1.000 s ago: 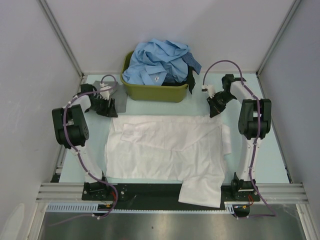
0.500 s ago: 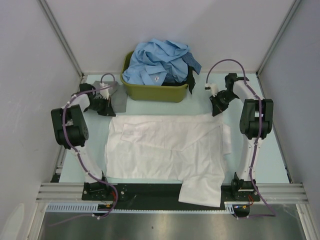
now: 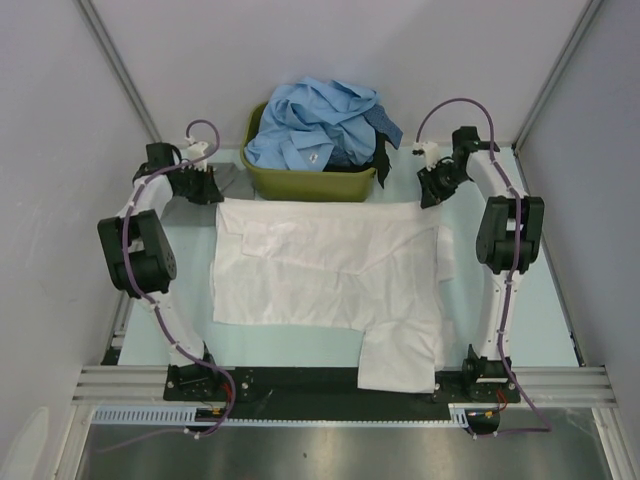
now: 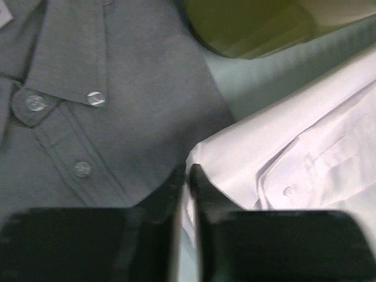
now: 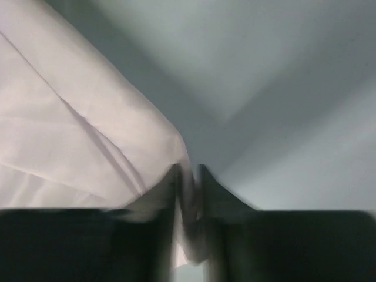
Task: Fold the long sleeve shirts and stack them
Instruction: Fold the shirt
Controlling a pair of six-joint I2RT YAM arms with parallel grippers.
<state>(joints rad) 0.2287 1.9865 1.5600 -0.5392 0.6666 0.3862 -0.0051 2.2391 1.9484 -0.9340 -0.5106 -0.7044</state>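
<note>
A white long sleeve shirt (image 3: 330, 270) lies spread flat in the middle of the table, one sleeve hanging over the near edge. My left gripper (image 3: 208, 190) is shut on its far left corner (image 4: 202, 155), with a thin fold of white cloth between the fingertips. My right gripper (image 3: 432, 193) is opening at the far right corner (image 5: 176, 147), letting go of the cloth. A grey shirt (image 4: 88, 117) lies under and left of the left gripper. Light blue shirts (image 3: 315, 120) are heaped in the tub, a dark one (image 3: 386, 130) at their right side.
The olive-green tub (image 3: 300, 184) stands at the back centre, right behind the white shirt's far edge, and shows in the left wrist view as the tub (image 4: 252, 26). Walls close in on both sides. A black rail (image 3: 300, 385) runs along the near edge.
Both grippers have moved toward the back of the table, dragging the white shirt's far edge up against the tub. The left gripper closed on its corner during this second.
</note>
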